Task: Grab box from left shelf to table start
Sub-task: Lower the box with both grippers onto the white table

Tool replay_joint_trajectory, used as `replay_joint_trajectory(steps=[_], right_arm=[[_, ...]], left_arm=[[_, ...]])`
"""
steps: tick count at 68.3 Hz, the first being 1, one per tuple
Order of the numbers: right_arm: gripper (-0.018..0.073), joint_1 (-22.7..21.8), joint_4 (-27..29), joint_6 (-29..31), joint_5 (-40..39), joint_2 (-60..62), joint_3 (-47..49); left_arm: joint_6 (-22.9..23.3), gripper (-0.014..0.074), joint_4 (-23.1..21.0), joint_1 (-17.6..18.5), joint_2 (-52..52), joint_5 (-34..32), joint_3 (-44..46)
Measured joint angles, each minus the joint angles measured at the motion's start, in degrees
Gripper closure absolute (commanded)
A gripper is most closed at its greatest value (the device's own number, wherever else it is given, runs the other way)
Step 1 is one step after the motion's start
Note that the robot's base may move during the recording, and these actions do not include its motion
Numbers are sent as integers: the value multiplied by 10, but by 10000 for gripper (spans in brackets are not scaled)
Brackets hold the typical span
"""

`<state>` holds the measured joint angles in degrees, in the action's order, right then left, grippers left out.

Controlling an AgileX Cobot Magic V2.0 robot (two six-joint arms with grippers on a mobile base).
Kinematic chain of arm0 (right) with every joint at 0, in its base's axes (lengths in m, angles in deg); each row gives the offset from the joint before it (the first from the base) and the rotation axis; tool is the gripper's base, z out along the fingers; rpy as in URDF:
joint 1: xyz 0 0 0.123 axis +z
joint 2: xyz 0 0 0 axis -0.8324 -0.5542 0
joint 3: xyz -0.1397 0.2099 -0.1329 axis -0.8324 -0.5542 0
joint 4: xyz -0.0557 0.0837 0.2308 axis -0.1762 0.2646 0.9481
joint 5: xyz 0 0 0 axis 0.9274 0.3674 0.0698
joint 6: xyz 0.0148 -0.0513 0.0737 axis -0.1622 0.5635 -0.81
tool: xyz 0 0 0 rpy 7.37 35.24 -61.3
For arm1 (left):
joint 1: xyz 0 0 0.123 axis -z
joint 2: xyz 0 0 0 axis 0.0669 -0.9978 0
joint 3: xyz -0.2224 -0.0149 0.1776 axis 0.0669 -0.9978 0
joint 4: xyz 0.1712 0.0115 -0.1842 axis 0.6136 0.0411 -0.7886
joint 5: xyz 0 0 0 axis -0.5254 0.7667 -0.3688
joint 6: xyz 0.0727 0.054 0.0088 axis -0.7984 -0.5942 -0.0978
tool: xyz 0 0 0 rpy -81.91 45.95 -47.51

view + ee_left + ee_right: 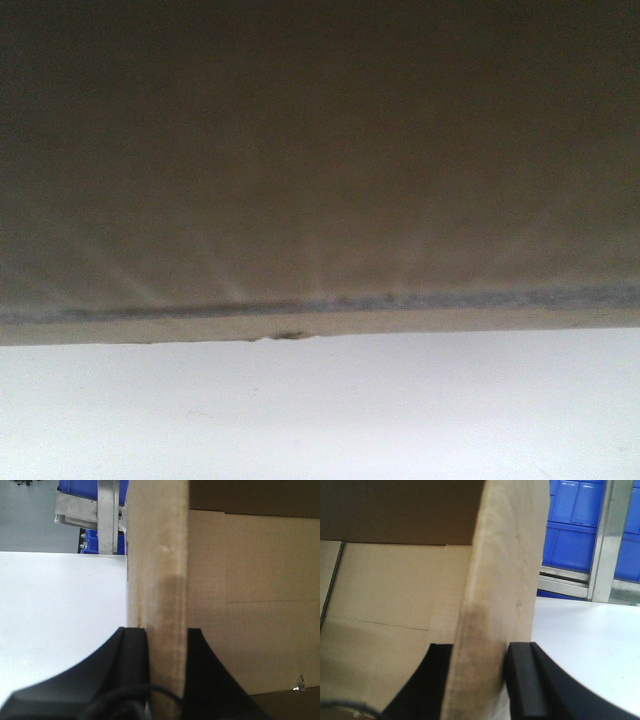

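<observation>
My left pincer (165, 635) is clenched on one side wall of the box (250, 605), with one finger inside and one outside. My right pincer (480, 650) grips the other side wall the same way. The box is low over the surface (60, 605), but I cannot tell if its bottom touches it. The left shelf (107, 510) and blue bins (570, 545) stand past the far edge of the surface. I think the thin walls could bend or slip out if my arms pull apart. If I let go too high, the box could drop and bump.
</observation>
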<state>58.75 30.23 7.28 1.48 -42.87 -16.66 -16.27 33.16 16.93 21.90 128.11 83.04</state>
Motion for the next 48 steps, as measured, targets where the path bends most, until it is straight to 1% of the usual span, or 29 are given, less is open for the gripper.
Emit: replay_joint_trajectory(steps=[14, 25, 37, 48], right_arm=[[500, 0, -2, 0, 0, 0, 0], [499, 0, -8, 0, 5, -32, 24], [499, 0, -24, 0, 49, -137, 82], [499, 0, -32, 0, 112, -256, 136]], left_arm=[[0, 688, -2, 0, -9, -1, 1], [0, 688, -4, 0, -64, 4, 32], [0, 688, 1, 0, -163, 12, 85], [0, 688, 21, 0, -249, 24, 113]])
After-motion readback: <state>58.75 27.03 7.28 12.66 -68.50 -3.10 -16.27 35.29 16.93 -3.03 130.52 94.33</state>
